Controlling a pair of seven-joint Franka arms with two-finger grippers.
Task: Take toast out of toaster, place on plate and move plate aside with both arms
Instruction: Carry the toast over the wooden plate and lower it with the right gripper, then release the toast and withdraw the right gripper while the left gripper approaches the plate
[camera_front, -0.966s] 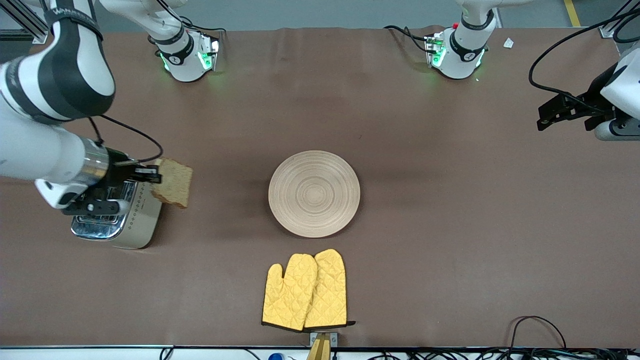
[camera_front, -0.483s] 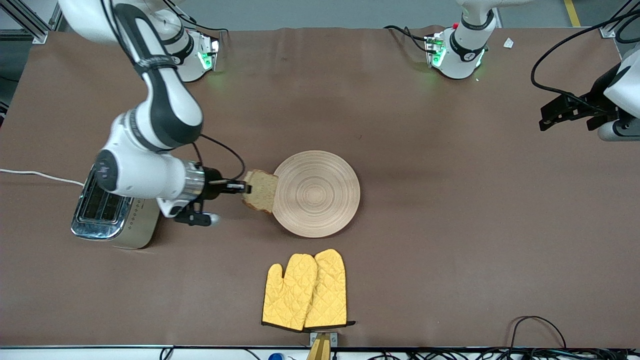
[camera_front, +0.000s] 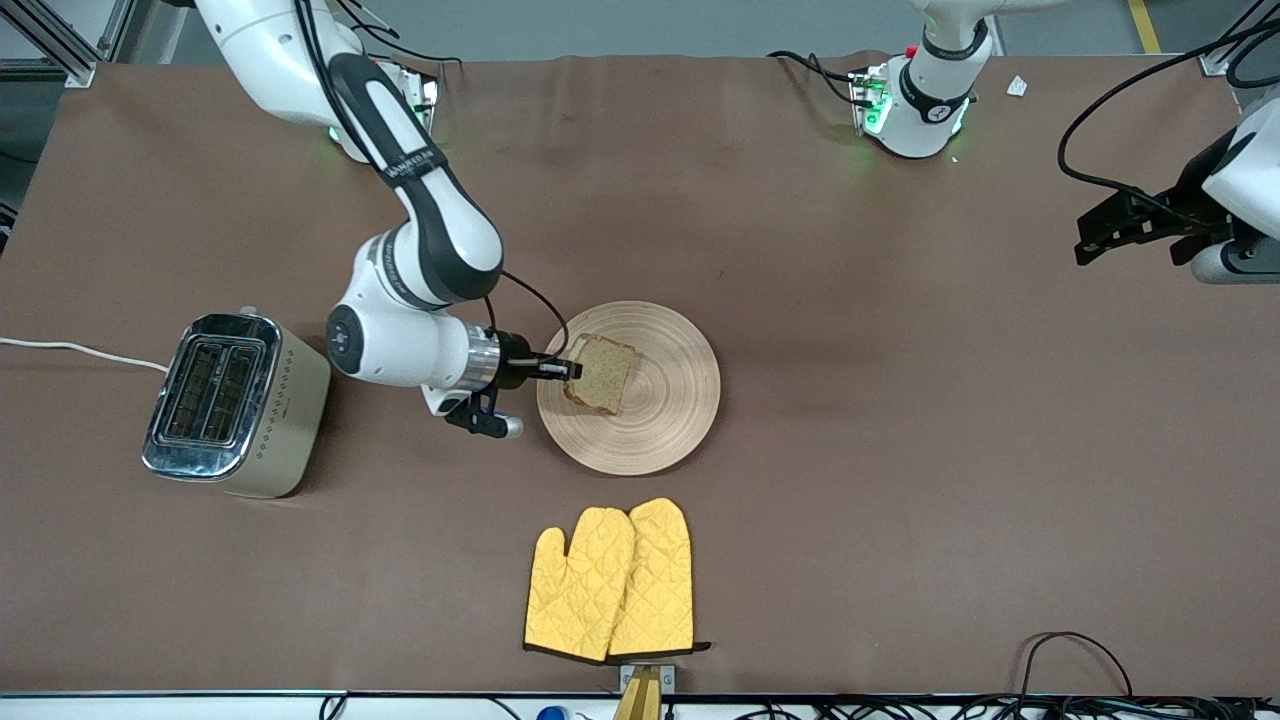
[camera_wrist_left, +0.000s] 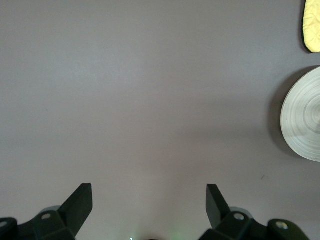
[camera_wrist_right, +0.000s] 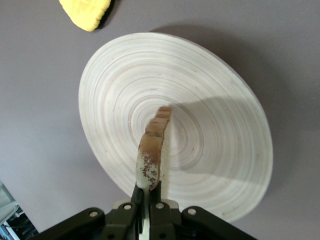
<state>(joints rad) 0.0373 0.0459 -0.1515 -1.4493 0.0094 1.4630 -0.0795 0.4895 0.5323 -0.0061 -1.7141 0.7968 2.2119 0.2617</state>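
Observation:
My right gripper (camera_front: 568, 371) is shut on the toast (camera_front: 600, 374), a speckled brown slice that it holds by one edge over the round wooden plate (camera_front: 670, 420) in the middle of the table. In the right wrist view the toast (camera_wrist_right: 151, 157) stands edge-on above the ringed plate (camera_wrist_right: 220, 150), pinched in the right gripper (camera_wrist_right: 148, 192). My left gripper (camera_front: 1095, 235) waits open in the air over the left arm's end of the table. In the left wrist view its fingertips (camera_wrist_left: 81, 197) are spread wide over bare table, with the plate (camera_wrist_left: 302, 120) at the view's edge.
A silver two-slot toaster (camera_front: 235, 403) stands toward the right arm's end of the table with its white cord (camera_front: 80, 350). A pair of yellow oven mitts (camera_front: 612, 582) lies nearer the front camera than the plate. Cables (camera_front: 1070, 650) trail at the front edge.
My right arm has carried the toast from beside the toaster across to over the plate. The left arm has stayed put.

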